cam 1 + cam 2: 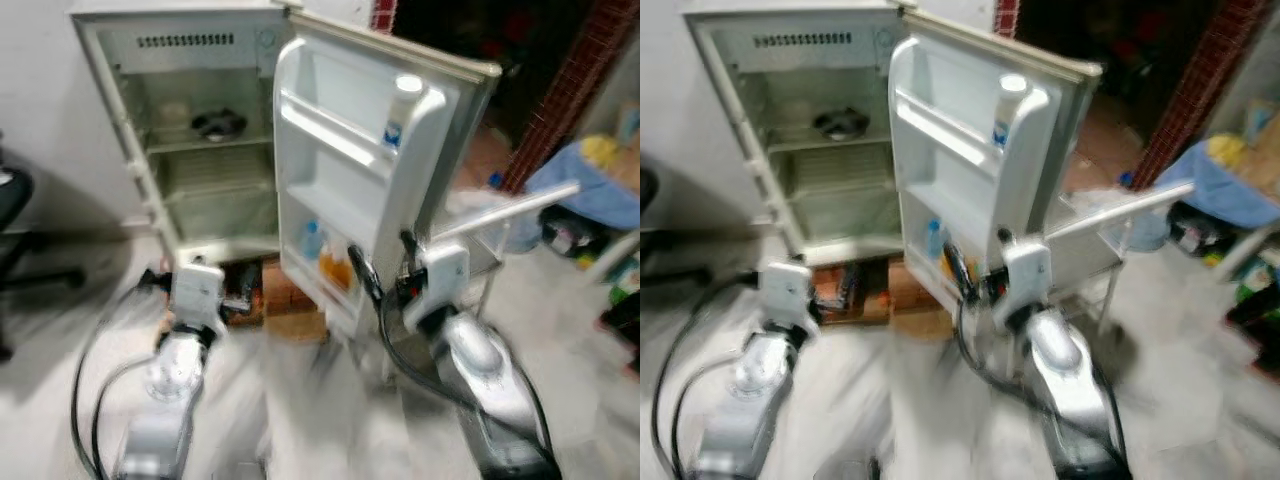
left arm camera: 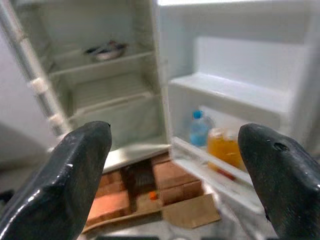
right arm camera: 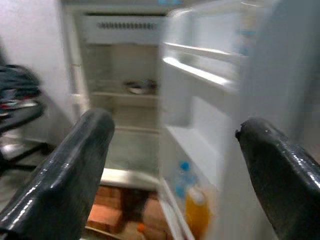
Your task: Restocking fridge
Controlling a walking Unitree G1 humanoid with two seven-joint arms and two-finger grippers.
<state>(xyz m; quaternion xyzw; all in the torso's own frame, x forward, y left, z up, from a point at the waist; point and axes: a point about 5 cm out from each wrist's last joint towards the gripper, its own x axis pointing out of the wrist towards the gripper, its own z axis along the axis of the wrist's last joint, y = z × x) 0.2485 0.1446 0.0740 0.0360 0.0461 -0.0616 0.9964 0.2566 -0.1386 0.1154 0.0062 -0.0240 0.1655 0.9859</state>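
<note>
The white fridge [image 1: 120, 120] stands with its door [image 1: 330, 190] swung out to the right. A dark dish [image 1: 218, 124] sits on an inner shelf. The door's upper rack holds a white bottle [image 1: 400, 108]. Its lower rack holds a blue-capped water bottle [image 2: 199, 129] and an orange juice bottle [image 2: 225, 147]. My left gripper [image 2: 175, 175] is open and empty, low in front of the fridge body. My right gripper [image 3: 175, 165] is also open and empty, and sits close to the door's lower rack, with one black finger [image 1: 362, 272] beside the juice bottle.
Red bricks [image 2: 172, 175] and a piece of cardboard [image 2: 192, 212] lie on the floor under the fridge. A metal rack [image 1: 500, 215] stands right of the door, with a blue cloth pile [image 1: 590, 185] behind it. A black chair [image 1: 15, 200] is at the far left.
</note>
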